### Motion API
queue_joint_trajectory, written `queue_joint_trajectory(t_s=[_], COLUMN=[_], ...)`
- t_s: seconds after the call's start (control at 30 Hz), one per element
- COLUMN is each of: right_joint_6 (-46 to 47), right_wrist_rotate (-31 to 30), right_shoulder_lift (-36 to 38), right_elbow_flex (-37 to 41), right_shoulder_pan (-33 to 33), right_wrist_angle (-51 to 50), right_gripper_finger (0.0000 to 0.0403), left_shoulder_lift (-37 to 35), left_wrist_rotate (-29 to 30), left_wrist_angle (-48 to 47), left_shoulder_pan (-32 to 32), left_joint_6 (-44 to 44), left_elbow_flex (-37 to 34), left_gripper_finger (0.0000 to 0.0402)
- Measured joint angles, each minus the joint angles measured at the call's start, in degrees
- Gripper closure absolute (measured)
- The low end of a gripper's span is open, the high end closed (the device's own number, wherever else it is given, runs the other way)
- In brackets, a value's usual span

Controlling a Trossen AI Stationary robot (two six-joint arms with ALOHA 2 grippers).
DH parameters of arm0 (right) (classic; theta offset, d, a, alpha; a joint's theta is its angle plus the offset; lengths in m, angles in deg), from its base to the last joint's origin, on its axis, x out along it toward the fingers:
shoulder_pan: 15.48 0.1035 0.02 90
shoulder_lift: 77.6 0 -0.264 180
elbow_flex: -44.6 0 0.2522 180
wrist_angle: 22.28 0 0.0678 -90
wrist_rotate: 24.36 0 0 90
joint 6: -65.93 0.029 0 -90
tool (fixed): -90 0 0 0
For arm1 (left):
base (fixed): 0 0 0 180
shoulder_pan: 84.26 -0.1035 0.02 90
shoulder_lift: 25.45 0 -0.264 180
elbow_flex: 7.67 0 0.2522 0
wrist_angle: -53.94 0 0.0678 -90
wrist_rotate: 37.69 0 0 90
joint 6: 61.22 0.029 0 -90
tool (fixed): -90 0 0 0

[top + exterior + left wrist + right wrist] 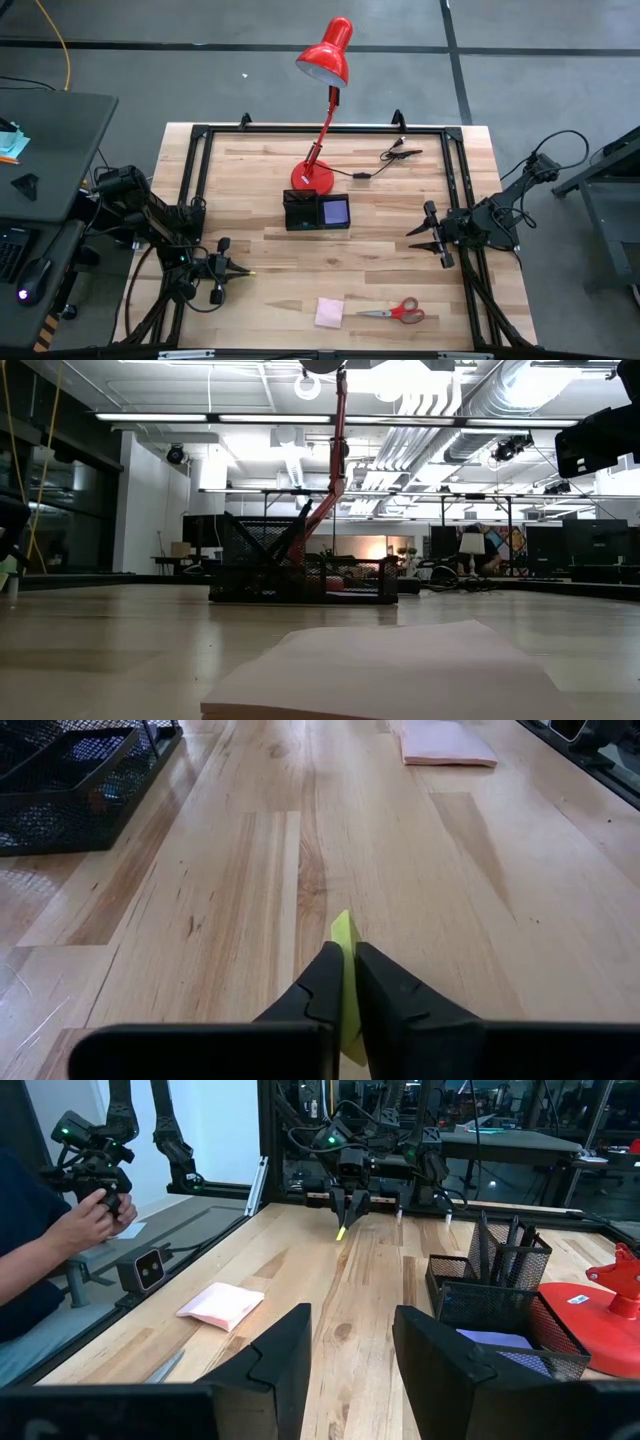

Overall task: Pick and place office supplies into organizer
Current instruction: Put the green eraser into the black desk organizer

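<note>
My left gripper [226,270] is near the table's near-left corner, shut on a small yellow-green slip [343,935]. My right gripper [432,237] waits open by the right edge and touches nothing. The black mesh organizer [303,212] stands mid-table, in front of the lamp base. It holds thin black pens [503,1240] and a purple pad [336,211]. A pink sticky pad [330,312] lies flat near the near edge. Red-handled scissors [401,312] lie flat to its right. My left gripper pinches the yellow-green slip between its two fingers [325,975]. The slip's pointed free end [342,923] sticks out past the fingertips. The fingers slant down toward the table, as the right wrist view shows [347,1205]. Whether the slip's tip [341,1234] touches the wood, I cannot tell.
A red desk lamp stands on its round base [313,178] behind the organizer. A black cable with clips [395,155] lies toward the far right. A black frame [320,130] borders the table. A person's hand [95,1215] holds a controller beyond the table's near edge.
</note>
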Motion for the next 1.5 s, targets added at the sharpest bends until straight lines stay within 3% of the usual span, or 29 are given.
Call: queue_joint_trajectory(t_s=[1.5], right_joint_6=[0.0], right_wrist_rotate=[0.0], right_shoulder_lift=[0.0], right_elbow_flex=[0.0], right_shoulder_pan=[0.0], right_wrist_angle=[0.0], right_gripper_finger=[0.0269], left_shoulder_lift=[0.0], left_wrist_rotate=[1.5], left_wrist_angle=[0.6], left_shoulder_pan=[0.0], left_joint_6=[0.0], left_elbow_flex=[0.0], left_gripper_finger=[0.0396])
